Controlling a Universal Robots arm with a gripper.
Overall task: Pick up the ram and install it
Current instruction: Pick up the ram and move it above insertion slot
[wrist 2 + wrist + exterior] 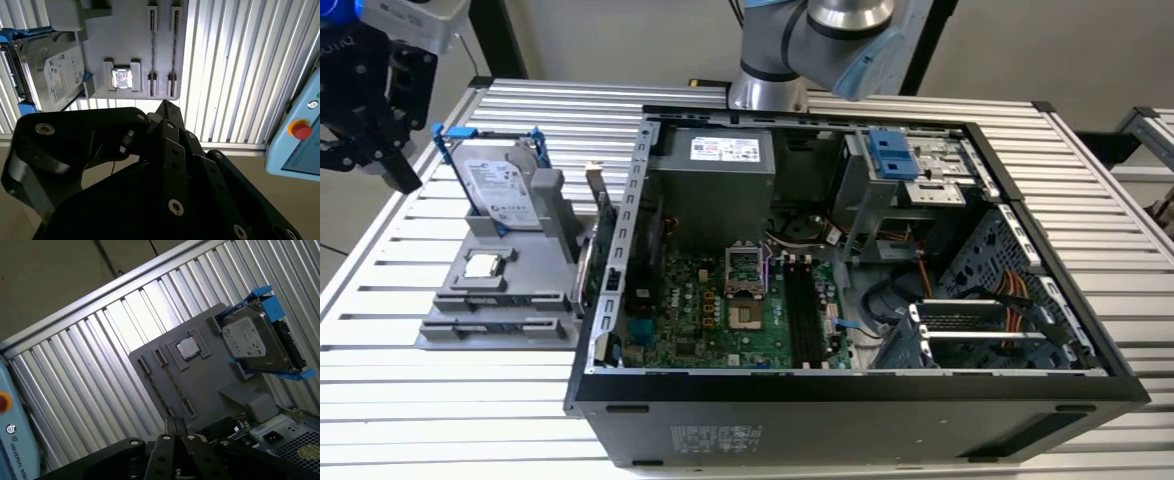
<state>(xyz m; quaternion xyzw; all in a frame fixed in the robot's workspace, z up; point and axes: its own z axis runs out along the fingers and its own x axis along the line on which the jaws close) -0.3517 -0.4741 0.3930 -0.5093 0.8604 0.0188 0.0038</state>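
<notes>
Black gripper (166, 109) hovered far left, fingers together, empty. Thin bluish-green ram stick (596, 200), seemingly at grey fixture's (454, 335) front edge, judged light, stiff, fragile. Pinch faces mid-length, clear of contacts.

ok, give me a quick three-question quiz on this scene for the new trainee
1. True or false: the hard drive sits inside the computer case.
2. What lies in the square holder on the grey fixture? A) processor chip B) fan C) screwdriver
3. In the exterior view, on which side of the case is the gripper?
Key: 1 false, it stands on the fixture beside the case; 2 A; 3 the exterior view's left.
</notes>
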